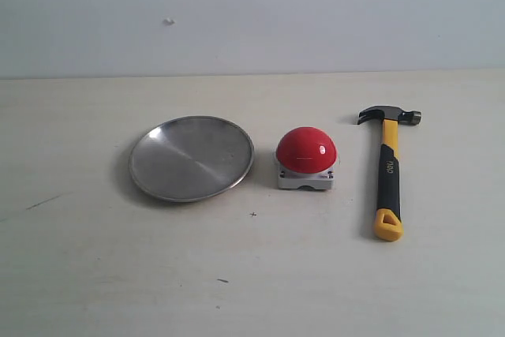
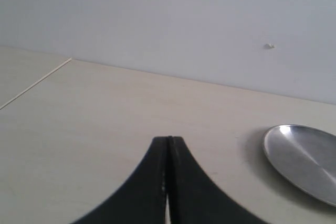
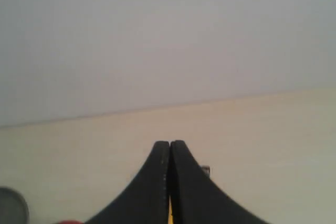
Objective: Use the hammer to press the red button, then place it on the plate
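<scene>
Exterior view: the plate point(image 1: 192, 158) lies at the red button point(image 1: 306, 150)'s nine o'clock, the hammer point(image 1: 388, 171) at three. Left claw point(image 2: 168, 145) and right claw point(image 3: 169, 148) are pinched closed, empty.

Soft, even light, faint shadows, glare on the plate point(image 1: 192, 158), wrist views perhaps slightly hazy.

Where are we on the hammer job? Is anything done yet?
Nothing looks done. The hammer lies flat on the table to the right of the red button, not gripped. Nothing is in hand: the left gripper and right gripper are both shut and empty. Left to do: grasp the hammer, press the red button, then set the hammer on the plate, which holds nothing.
</scene>
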Controlling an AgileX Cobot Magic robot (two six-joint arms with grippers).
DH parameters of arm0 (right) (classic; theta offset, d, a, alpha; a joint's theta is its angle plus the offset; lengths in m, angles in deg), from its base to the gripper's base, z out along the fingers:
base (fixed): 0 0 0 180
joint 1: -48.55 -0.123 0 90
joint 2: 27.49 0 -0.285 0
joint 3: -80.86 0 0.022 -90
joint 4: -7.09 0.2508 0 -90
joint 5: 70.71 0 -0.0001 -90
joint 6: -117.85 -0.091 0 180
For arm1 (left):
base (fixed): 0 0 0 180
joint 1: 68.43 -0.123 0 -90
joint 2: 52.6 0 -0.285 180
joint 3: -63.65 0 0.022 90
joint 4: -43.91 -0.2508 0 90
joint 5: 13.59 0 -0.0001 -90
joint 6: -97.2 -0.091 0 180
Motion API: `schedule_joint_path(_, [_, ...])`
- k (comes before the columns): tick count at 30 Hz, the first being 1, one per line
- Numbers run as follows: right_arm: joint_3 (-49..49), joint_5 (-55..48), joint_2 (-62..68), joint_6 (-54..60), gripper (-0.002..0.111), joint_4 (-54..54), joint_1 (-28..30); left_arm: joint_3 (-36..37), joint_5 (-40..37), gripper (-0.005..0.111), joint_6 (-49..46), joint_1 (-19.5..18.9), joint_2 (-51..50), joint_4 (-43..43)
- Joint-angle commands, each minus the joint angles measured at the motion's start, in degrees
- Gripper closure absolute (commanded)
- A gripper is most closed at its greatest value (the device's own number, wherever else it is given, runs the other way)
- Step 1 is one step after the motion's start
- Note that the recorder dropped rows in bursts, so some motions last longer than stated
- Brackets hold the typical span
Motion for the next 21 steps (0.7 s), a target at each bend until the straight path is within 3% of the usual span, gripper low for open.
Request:
schedule_joint_path(1, [-11.5, -17.3, 11.8, -9.3, 0.108, -9.7, 0.4, 0.2, 0.0, 0.107, 0.0, 0.3, 0.3, 0.1])
schedule_joint_path(7, [-28.0, -41.2, 27.3, -9.7, 0.108, -15.1, 0.4, 0.2, 0.0, 0.107, 0.0, 0.3, 0.3, 0.1])
schedule_joint_path(13, [-30.9, -38.6, 34.9, -10.9, 0.107, -12.3, 0.4, 0.2, 0.0, 0.107, 0.0, 0.3, 0.3, 0.1])
schedule_joint_path(21, [-39.2, -44.5, 46.0, -10.7, 0.067, -11.0, 0.4, 0.2, 0.0, 0.107, 0.0, 0.3, 0.3, 0.0])
